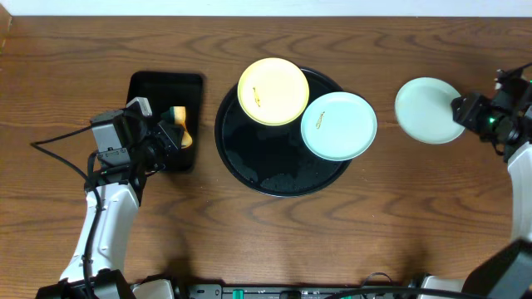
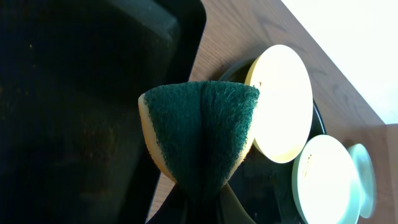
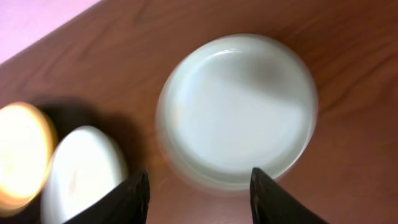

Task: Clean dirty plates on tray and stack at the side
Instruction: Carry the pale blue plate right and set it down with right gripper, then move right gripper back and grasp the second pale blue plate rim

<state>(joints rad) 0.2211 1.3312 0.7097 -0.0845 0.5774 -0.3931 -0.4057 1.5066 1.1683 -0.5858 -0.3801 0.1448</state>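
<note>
The round black tray holds two plates. A pale yellow plate with small brown marks leans on its far rim, and a mint plate with a faint smudge lies on its right rim. Another mint plate lies on the bare table to the right; it looks clean in the right wrist view. My right gripper stands open just right of that plate, its fingertips short of the rim with nothing between them. My left gripper is shut on a green-and-yellow sponge.
A smaller rectangular black tray lies left of the round one, under my left gripper and the sponge. Brown wood table surrounds both trays. The table's far edge runs along the top of the overhead view.
</note>
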